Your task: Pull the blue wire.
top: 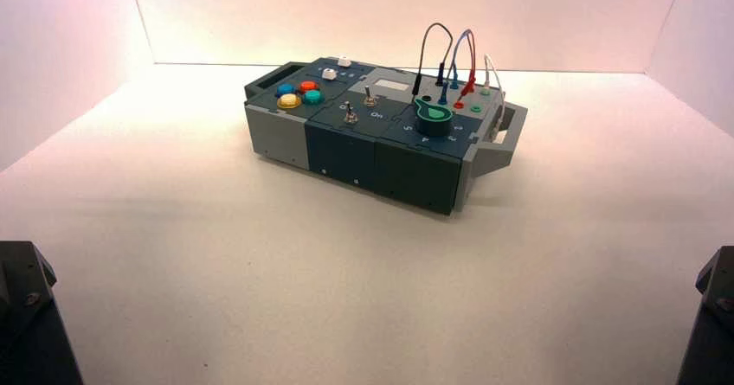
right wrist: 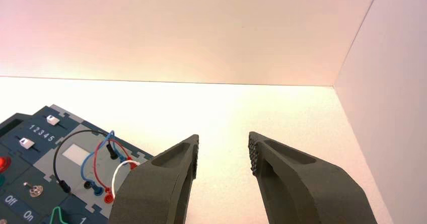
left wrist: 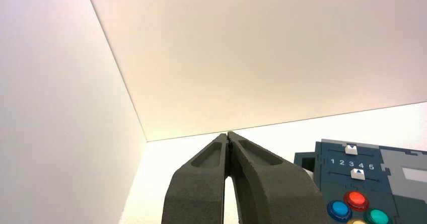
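Note:
The blue wire (top: 456, 50) is a thin light-blue arched loop at the box's far right end, with blue plugs in sockets. It also shows in the right wrist view (right wrist: 83, 166), between a black wire (right wrist: 57, 152) and a red wire (right wrist: 120, 147). My right gripper (right wrist: 223, 148) is open and empty, well short of the box and to the right of the wires. My left gripper (left wrist: 228, 134) is shut and empty, parked to the left of the box. In the high view only dark arm parts show at the bottom corners.
The grey and dark blue box (top: 346, 147) stands turned on the white table. It bears coloured buttons (top: 299, 93), two toggle switches (top: 368, 98), two white sliders (top: 329, 73), a teal knob (top: 433, 117) and a white wire (top: 491, 67). White walls close in the table.

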You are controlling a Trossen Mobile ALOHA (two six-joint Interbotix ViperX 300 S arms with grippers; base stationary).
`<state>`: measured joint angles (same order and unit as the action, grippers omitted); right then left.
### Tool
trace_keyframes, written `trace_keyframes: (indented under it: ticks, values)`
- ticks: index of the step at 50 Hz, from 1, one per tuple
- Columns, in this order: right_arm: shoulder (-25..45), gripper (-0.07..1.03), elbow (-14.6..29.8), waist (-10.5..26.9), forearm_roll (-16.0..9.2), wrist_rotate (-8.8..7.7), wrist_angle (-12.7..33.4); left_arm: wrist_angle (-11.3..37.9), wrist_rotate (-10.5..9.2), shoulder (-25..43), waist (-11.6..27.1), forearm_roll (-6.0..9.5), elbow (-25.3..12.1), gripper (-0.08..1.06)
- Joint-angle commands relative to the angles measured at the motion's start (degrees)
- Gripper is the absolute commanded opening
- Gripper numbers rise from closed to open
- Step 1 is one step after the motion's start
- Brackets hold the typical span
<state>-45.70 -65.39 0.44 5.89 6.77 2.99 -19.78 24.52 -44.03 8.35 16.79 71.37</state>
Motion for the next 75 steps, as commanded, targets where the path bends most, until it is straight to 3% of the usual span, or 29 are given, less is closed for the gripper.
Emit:
trace_keyframes:
  ticks: [1,30,43,52,60,68,75]
  values:
    - [0.0,0.53,1.0,-0.3,-0.2,0.18,-0.6,-0.6,-0.44,0.0,-0.4,0.00,-0.8,-0.03]
    - [0.0,0.53,0.9,-0.3,-0.2,0.18,-0.7,-0.6,-0.44,-0.1,-0.4,0.00,-1.0,-0.03]
    - [-0.1,0.53,1.5,-0.2,-0.2,0.18,1.0,2.3,-0.35,-0.2,-0.3,-0.35,-1.8,-0.03]
    - [-1.1,0.53,3.8,0.9,-1.4,0.18,7.4,9.5,-0.26,-0.4,-0.1,-0.35,-3.8,-0.03]
    - [-2.1,0.53,7.1,3.0,-3.3,-0.09,15.0,18.8,-0.35,-0.8,0.8,-0.44,-6.9,-0.03]
    - [-1.7,0.53,10.2,5.7,-3.3,-0.35,22.1,26.5,0.62,-0.8,3.0,-1.23,-9.5,-0.03]
    - [0.7,0.53,14.7,8.2,-4.0,-0.35,31.8,33.5,2.11,-0.3,5.6,-1.58,-11.8,-0.03]
